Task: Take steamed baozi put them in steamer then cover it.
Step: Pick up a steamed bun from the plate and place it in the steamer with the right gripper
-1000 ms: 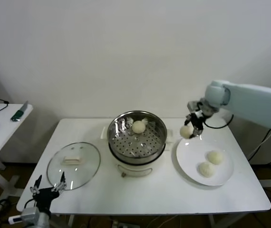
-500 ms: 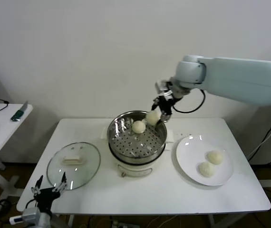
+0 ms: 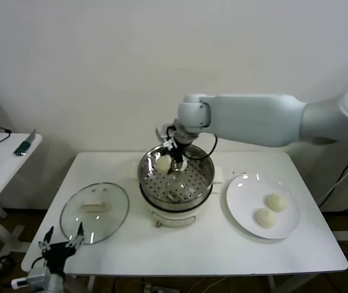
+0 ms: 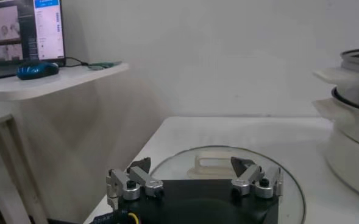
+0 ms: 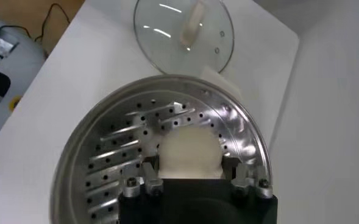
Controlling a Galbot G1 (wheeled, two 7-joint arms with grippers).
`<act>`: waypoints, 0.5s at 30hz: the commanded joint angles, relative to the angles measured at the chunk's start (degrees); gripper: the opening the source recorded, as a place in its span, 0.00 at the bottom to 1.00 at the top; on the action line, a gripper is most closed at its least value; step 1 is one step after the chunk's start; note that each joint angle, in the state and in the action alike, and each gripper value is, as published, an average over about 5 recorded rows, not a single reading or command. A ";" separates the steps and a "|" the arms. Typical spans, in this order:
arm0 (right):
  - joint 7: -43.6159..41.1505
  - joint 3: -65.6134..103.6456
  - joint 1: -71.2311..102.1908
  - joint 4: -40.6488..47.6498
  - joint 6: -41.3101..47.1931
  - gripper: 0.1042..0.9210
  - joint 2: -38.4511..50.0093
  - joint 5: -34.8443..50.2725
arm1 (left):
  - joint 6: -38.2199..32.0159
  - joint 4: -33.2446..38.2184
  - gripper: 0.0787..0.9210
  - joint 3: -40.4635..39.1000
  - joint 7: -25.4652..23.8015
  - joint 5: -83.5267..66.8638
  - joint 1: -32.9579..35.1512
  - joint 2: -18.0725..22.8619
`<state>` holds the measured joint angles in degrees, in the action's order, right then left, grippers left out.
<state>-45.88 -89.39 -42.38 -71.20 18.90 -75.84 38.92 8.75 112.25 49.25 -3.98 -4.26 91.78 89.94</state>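
The right claw [image 3: 169, 160] has travelled from above the white plate [image 3: 247, 210], across the rim of the steamer [image 3: 175, 183], to the far left part of the basket. It is closed on one steamed baozi [image 3: 163, 163], which it holds over the perforated floor. A second bun seen earlier near the basket's far wall is now mostly hidden behind the claw. The other two buns [image 3: 270, 209] lie on the plate as before, just beside each other.

In the right wrist view the held bun [image 5: 189, 152] is a smooth cream-white dome seated between the fingers [image 5: 144, 182], with the shiny holed floor [image 5: 124, 158] below it. The cover [image 5: 183, 33], clear glass with a metal rim and white handle, lies flat on the tabletop [image 5: 94, 67] to the left of the steamer.

The left claw [image 3: 60, 243] stays parked low at the near left tabletop edge, jaws spread wide and holding nothing. In the left wrist view it [image 4: 194, 179] sits just beside the cover [image 4: 222, 167], with the steamer's white base [image 4: 353, 140] to one side.
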 commanded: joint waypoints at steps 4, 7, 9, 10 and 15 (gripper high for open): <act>1.73 1.00 9.13 9.11 0.58 0.69 -5.84 -4.22 | 0.05 -0.17 0.88 0.21 -0.08 0.01 -0.24 -0.21; 1.85 1.06 9.71 9.70 0.52 0.69 -5.82 -4.46 | 0.12 -0.16 0.88 0.25 -0.08 0.01 -0.38 -0.19; 1.85 1.09 9.94 10.00 0.47 0.69 -5.83 -4.46 | 0.17 -0.14 0.88 0.21 -0.08 0.02 -0.45 -0.14; 1.81 1.12 10.01 10.11 0.43 0.69 -5.84 -4.43 | 0.19 -0.10 0.88 0.17 -0.08 0.03 -0.47 -0.10; 1.80 1.25 10.27 10.24 0.34 0.70 -5.88 -4.42 | 0.24 0.07 0.88 0.06 -0.07 0.06 -0.47 0.03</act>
<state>-44.45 -88.39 -34.44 -63.39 19.13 -80.37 35.49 8.94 112.25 49.35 -4.05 -4.24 91.34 89.90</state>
